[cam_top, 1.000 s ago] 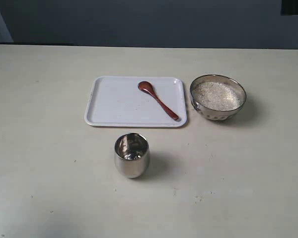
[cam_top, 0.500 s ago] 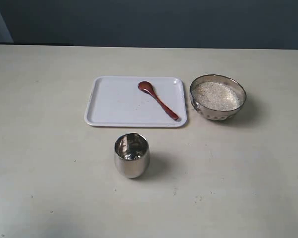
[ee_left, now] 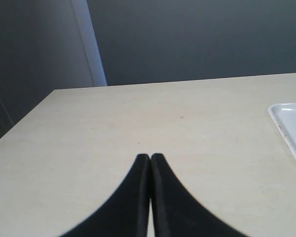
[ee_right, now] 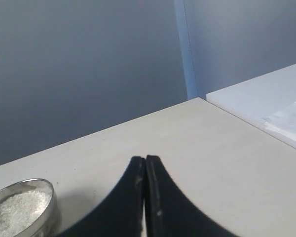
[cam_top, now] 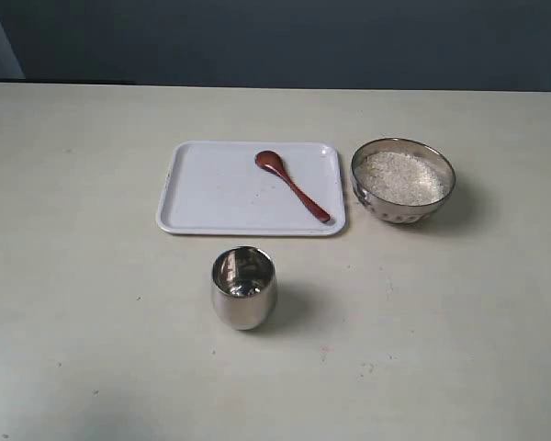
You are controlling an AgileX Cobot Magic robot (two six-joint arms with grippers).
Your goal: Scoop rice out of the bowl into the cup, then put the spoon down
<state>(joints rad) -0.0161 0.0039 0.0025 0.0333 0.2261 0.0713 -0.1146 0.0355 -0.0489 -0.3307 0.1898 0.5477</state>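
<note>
The desk (cam_top: pixel 459 322) is a broad, pale cream surface marked with a few faint specks and scuffs. Three things stand directly on it. A white rectangular tray (cam_top: pixel 211 193) with rounded corners lies flat near the middle, the shiny steel bowl (cam_top: pixel 399 213) sits just beside the tray's right end with a narrow gap between them, and the steel cup (cam_top: pixel 243 299) stands upright in front of the tray's near edge, close but not touching. Bowl and cup each cast a soft shadow to their right on the desk.
</note>
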